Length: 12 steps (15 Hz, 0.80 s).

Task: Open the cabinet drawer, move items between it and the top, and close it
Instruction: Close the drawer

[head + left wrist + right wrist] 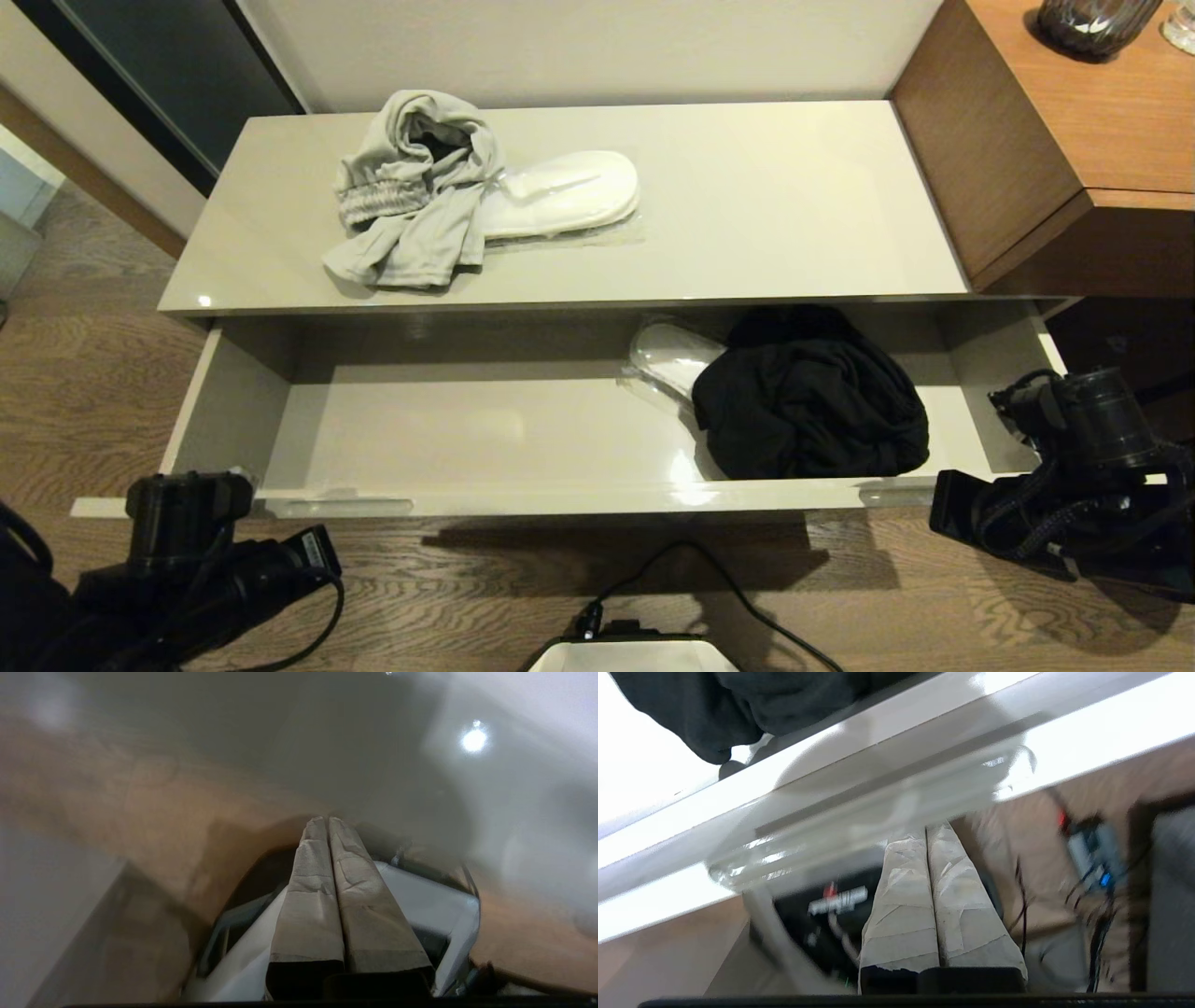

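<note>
Now, drawer [579, 439] open: black garment [810, 401] soft, light; pinch a top fold. Wrapped slippers [670, 359] slick. Left claw [327, 822], right claw [926, 833] both pinched shut, empty.

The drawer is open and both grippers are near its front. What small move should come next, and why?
Probably push the cabinet drawer in. The black garment and one wrapped slipper pair lie inside, while the grey garment and the other slipper pair lie on the top. The left gripper and the right gripper are shut and empty at the drawer front.
</note>
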Tool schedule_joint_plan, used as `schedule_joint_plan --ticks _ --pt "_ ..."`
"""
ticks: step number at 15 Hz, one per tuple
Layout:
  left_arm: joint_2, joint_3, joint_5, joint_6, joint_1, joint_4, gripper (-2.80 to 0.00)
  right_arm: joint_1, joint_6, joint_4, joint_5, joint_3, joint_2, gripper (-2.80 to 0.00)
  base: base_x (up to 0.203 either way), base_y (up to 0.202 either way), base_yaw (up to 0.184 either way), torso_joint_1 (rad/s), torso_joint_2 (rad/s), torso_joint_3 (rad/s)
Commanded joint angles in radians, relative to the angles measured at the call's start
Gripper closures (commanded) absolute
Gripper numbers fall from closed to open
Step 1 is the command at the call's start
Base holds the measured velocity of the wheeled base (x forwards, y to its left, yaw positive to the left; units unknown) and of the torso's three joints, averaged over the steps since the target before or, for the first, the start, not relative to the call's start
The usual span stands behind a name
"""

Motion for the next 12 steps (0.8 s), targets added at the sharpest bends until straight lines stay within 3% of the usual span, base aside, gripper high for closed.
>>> schedule_joint_plan --ticks 1,9,12 --pt "0.018 -0.058 0.008 0.004 -0.001 0.004 0.00 0.013 0.001 -0.001 -0.036 -0.040 -0.020 0.00 0.000 0.000 0.000 0.000 0.00 0.000" --pt "0.303 -0.550 0.076 0.052 0.001 0.131 0.00 -0.002 -0.005 -0.016 -0.034 -0.279 0.258 0.00 0.000 0.000 0.000 0.000 0.00 0.000" --pt "0.316 -0.657 0.094 0.062 0.003 0.206 0.00 -0.003 -0.009 -0.052 -0.034 -0.372 0.323 0.00 0.000 0.000 0.000 0.000 0.00 0.000"
